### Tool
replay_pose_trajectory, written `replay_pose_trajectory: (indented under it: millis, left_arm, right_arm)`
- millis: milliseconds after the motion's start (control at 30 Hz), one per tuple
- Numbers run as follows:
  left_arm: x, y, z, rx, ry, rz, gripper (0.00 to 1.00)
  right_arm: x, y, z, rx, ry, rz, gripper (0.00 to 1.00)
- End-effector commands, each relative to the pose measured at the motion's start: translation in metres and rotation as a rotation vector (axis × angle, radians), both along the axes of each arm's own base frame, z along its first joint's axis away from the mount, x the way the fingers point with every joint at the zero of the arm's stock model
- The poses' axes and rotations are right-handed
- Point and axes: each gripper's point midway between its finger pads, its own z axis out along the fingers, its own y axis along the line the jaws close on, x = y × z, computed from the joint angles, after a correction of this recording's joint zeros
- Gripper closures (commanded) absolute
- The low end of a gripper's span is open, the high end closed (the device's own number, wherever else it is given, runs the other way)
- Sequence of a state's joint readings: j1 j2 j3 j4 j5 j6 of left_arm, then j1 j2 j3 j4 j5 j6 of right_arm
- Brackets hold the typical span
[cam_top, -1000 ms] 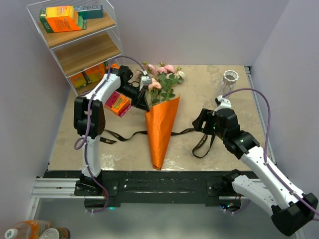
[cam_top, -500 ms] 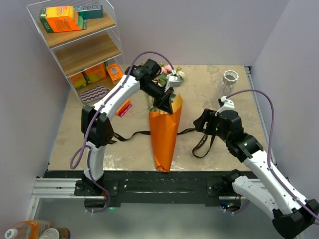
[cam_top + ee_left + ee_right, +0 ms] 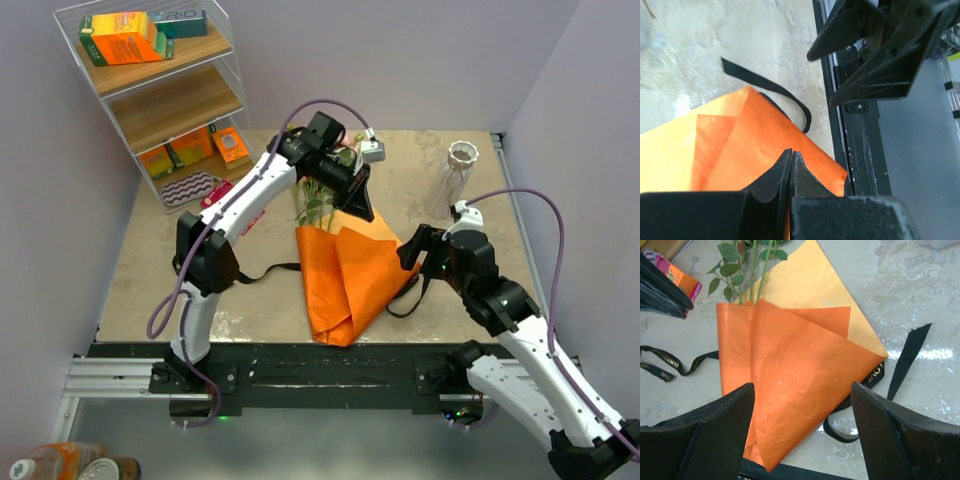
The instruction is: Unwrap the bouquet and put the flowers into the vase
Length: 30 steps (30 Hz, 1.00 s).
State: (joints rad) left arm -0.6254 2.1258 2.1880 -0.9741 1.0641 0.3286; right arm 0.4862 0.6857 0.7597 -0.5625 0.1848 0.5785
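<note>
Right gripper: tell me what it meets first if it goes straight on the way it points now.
The right gripper would most likely meet the orange paper first: it lies spread on the table, filling the view between the open fingers. Depth is unclear.

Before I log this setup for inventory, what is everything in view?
table: one, beige, under everything
orange paper: one, orange, unfolded at centre
flowers: count unclear, green stems, at paper's far end
ribbon: black, loose, trailing either side of paper
vase: one, clear with white rim, far right
shelf rack: one, white wire, far left
boxes: several, mostly orange, on rack
left gripper: one, black, shut, above paper
right gripper: one, black, open, at paper's right edge
</note>
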Motion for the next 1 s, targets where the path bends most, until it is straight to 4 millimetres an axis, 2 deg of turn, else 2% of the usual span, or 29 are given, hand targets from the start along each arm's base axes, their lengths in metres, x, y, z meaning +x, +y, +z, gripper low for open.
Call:
replay_pose_trajectory:
  millis: [0,33,67,100,133,167,200,233,300,333,400,433,467,600,700,733,867,967]
  left_arm:
    - [0.023,0.036,-0.044,0.105,0.059,0.105,0.78]
    - [0.03,0.049,-0.052,0.122,0.06,0.135,0.58]
    - [0.051,0.075,-0.056,0.141,0.055,0.216,0.5]
    - [0.062,0.089,-0.075,0.167,0.054,0.271,0.44]
    - [0.073,0.101,-0.082,0.187,0.049,0.33,0.38]
    - [0.087,0.119,-0.087,0.229,-0.005,0.4,0.37]
    - [0.094,0.124,-0.101,0.253,-0.042,0.433,0.37]
    - [0.098,0.127,-0.107,0.276,-0.063,0.458,0.34]
    - [0.099,0.126,-0.118,0.297,-0.069,0.462,0.34]
    - [0.099,0.124,-0.129,0.312,-0.053,0.446,0.34]
    - [0.099,0.114,-0.134,0.323,-0.064,0.42,0.34]
    - [0.099,0.111,-0.143,0.334,-0.065,0.403,0.34]
    - [0.101,0.105,-0.14,0.327,-0.079,0.392,0.34]
    - [0.101,0.093,-0.138,0.298,-0.1,0.339,0.34]
    - [0.094,0.089,-0.146,0.318,-0.079,0.29,0.34]
    - [0.091,0.088,-0.157,0.333,-0.068,0.265,0.35]
    - [0.081,0.094,-0.173,0.381,-0.033,0.221,0.39]
    - [0.076,0.096,-0.182,0.423,-0.039,0.2,0.4]
  right_arm:
    - [0.001,-0.001,0.013,-0.023,-0.024,0.01,0.18]
    - [0.002,0.001,0.014,-0.023,-0.026,0.025,0.17]
    - [0.004,0.005,0.01,-0.029,-0.011,0.04,0.17]
    - [0.005,0.006,0.009,-0.036,-0.008,0.044,0.17]
    - [0.008,0.007,0.009,-0.037,-0.009,0.041,0.17]
    - [0.011,0.009,0.006,-0.047,0.003,0.043,0.17]
    - [0.013,0.011,0.006,-0.05,-0.001,0.044,0.17]
    - [0.017,0.016,0.011,-0.042,-0.017,0.054,0.17]
    - [0.021,0.024,0.006,-0.065,-0.003,0.067,0.17]
    - [0.024,0.029,0.01,-0.069,-0.012,0.072,0.17]
    - [0.025,0.04,0.006,-0.106,0.002,0.082,0.18]
    - [0.025,0.044,0.006,-0.113,0.003,0.089,0.18]
    - [0.022,0.052,0.005,-0.118,0.004,0.109,0.18]
    - [0.018,0.06,-0.001,-0.121,0.015,0.129,0.18]
    - [0.017,0.061,-0.002,-0.116,0.015,0.138,0.18]
    - [0.016,0.061,0.0,-0.11,0.009,0.14,0.18]
    - [0.015,0.064,0.013,-0.082,-0.018,0.152,0.19]
    - [0.014,0.073,0.024,-0.042,-0.033,0.189,0.19]
